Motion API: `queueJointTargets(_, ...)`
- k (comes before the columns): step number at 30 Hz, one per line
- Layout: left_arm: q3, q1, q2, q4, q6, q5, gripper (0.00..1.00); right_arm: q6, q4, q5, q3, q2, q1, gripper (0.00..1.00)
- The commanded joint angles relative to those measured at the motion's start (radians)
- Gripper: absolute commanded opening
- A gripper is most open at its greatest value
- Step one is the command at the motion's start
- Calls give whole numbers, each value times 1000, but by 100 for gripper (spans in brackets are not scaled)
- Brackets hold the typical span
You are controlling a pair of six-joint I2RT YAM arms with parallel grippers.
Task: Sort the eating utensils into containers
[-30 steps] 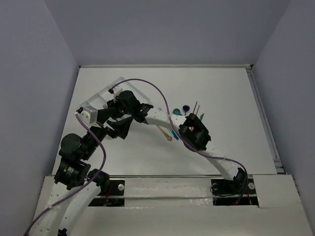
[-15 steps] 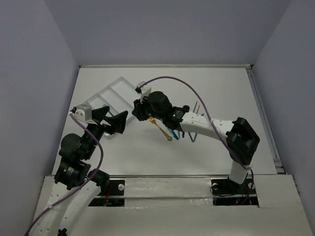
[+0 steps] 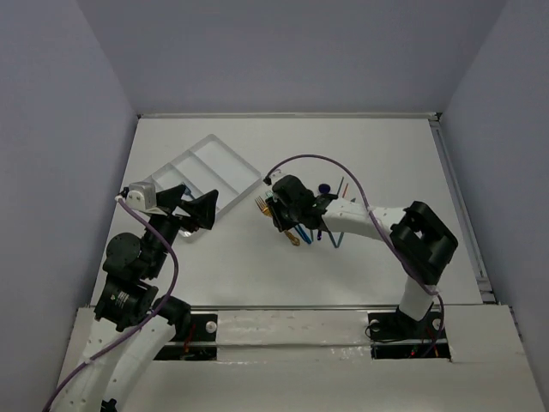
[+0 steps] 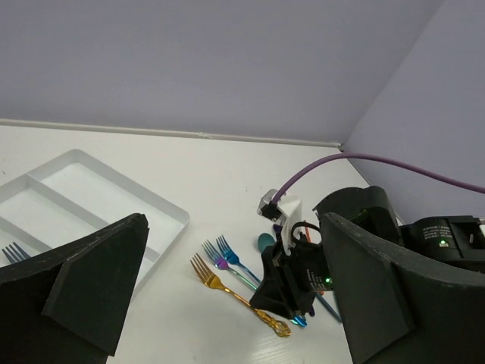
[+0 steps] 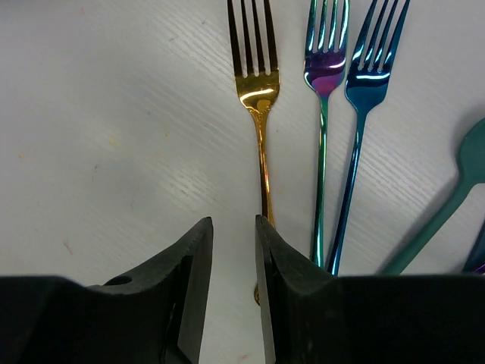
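The translucent white tray (image 3: 225, 160) lies at the back left, and one blue fork (image 4: 10, 252) lies in its near compartment. A gold fork (image 5: 260, 106), a purple-teal fork (image 5: 323, 91) and a blue fork (image 5: 362, 91) lie side by side on the table. A teal spoon (image 5: 462, 182) lies to their right. My right gripper (image 5: 233, 235) hangs low over the table just left of the gold fork's handle. Its jaws stand a narrow gap apart with nothing between them. In the top view it (image 3: 276, 213) is above the forks. My left gripper (image 3: 184, 209) is open and empty beside the tray's near end.
More utensils (image 3: 333, 190) lie in a loose cluster right of the forks, partly under the right arm. A purple cable (image 3: 317, 159) arcs over that arm. The table's walls close in at the back and both sides.
My right arm has drawn back from over the tray, rightward and nearer, and now hangs over the forks. My left gripper has stayed beside the tray.
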Motion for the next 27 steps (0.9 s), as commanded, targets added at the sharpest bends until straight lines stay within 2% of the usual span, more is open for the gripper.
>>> queueJointTargets(1, 49, 4, 10, 31, 3, 3, 99, -5, -33, 23, 59, 62, -14, 35)
queueJointTargets(12, 49, 4, 8, 30, 4, 13, 99, -25, -43, 50, 113, 159, -14, 34)
queueJointTargets(18, 49, 4, 8, 30, 7, 19, 99, -37, -43, 61, 120, 159, -14, 31)
queueJointTargets(23, 51, 4, 8, 31, 11, 20, 99, -58, -44, 87, 130, 139, -14, 32)
queueJointTargets(27, 49, 4, 5, 30, 15, 72, 99, -71, -44, 82, 153, 184, -23, 34)
